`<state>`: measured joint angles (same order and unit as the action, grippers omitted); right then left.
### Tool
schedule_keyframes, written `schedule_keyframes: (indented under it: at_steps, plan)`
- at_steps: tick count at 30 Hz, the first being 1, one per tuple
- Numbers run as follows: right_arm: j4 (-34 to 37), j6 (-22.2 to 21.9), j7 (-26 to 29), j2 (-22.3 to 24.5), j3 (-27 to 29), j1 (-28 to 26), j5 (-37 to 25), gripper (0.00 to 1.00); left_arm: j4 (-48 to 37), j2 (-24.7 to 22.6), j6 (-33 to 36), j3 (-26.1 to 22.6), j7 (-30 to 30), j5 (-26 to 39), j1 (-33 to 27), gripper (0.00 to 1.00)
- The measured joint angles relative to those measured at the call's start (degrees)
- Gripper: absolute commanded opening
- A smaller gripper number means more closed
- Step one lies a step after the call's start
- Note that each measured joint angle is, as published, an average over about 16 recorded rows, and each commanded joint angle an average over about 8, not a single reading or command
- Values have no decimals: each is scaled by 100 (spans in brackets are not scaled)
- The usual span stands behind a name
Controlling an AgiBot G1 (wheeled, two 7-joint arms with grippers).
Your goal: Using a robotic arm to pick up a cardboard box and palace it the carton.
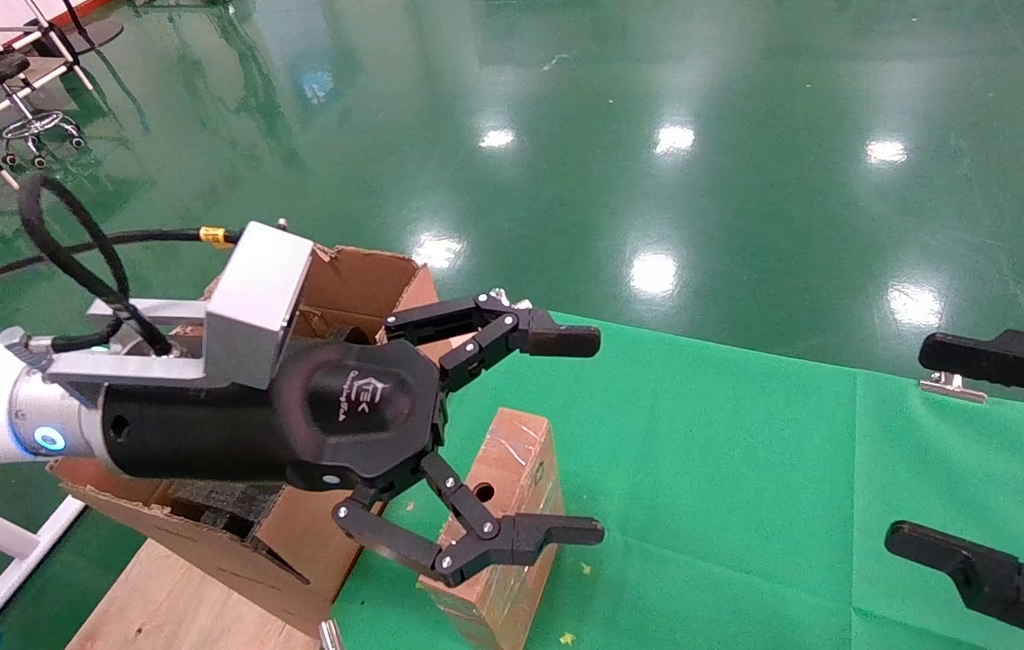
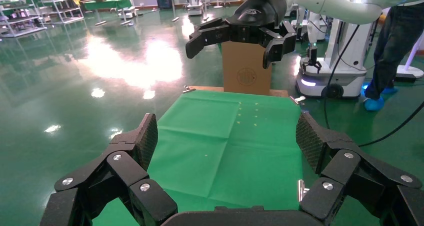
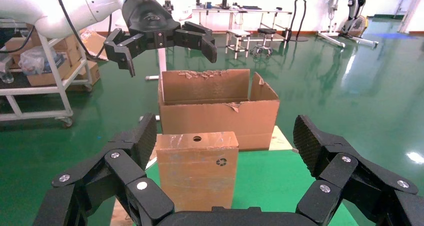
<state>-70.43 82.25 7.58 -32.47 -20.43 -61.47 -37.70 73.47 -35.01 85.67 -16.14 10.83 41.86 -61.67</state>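
Observation:
The small taped cardboard box [image 1: 512, 487] stands upright on the green cloth, with a round hole in its top and a recycling mark on its side. The large torn carton [image 1: 358, 280] stands just behind it, black foam showing inside. My left gripper [image 1: 598, 436], on the white arm, hangs open and empty above the box and carton; it also shows in the right wrist view [image 3: 167, 53]. My right gripper [image 1: 914, 442] is open and empty at the table's right side, facing the box [image 3: 197, 176] and the carton [image 3: 220, 116].
The green cloth [image 1: 747, 469] covers the table, held by metal clips [image 1: 950, 386]. The carton rests on a wooden board [image 1: 169, 596]. A stool and white racks [image 1: 20, 99] stand on the floor far left. Another upright brown box [image 2: 246, 68] stands on the table's far end.

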Motion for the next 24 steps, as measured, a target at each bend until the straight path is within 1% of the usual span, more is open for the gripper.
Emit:
schedule_keyframes:
  at_steps: [10,11,18,19,24]
  plan:
    - [0,0,0,0,0,0,0,100,0,0,0,0,0,0,0,100]
    - [0,0,0,0,0,0,0,92,0,0,0,0,0,0,0,100]
    - [0,0,0,0,0,0,0,5,-2,0,0,0,4,-1,2,100]
    - [0,0,0,0,0,0,0,0,-5,1,-1,-3,14,-2,2,100]
    - [0,0,0,0,0,0,0,0,-11,24,22,-85,185,100,-87,100]
